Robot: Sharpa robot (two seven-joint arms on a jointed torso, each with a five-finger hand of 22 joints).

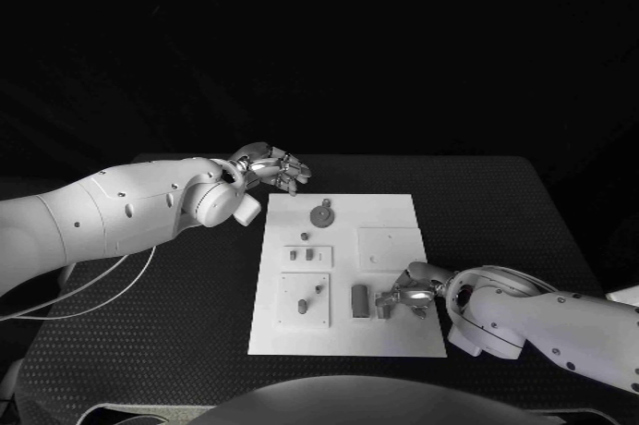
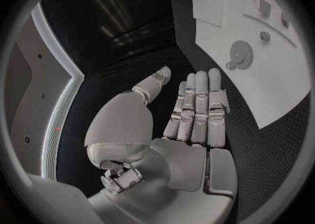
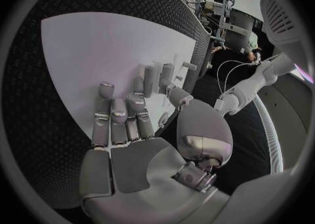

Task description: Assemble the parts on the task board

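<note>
The white task board lies in the middle of the table. On it are a round gear-like part, two small pegs, a small piece and a dark block. My left hand hovers by the board's far left corner with nothing in it. In the left wrist view its fingers are straight, with the gear and board beyond them. My right hand is low over the board's near right part, beside the dark block. Its fingers stretch out over the board, holding nothing, with upright pegs just past the fingertips.
A thin square plate sits on the board's right half. A white cable runs across the black table under my left arm. My left arm appears beyond the board in the right wrist view.
</note>
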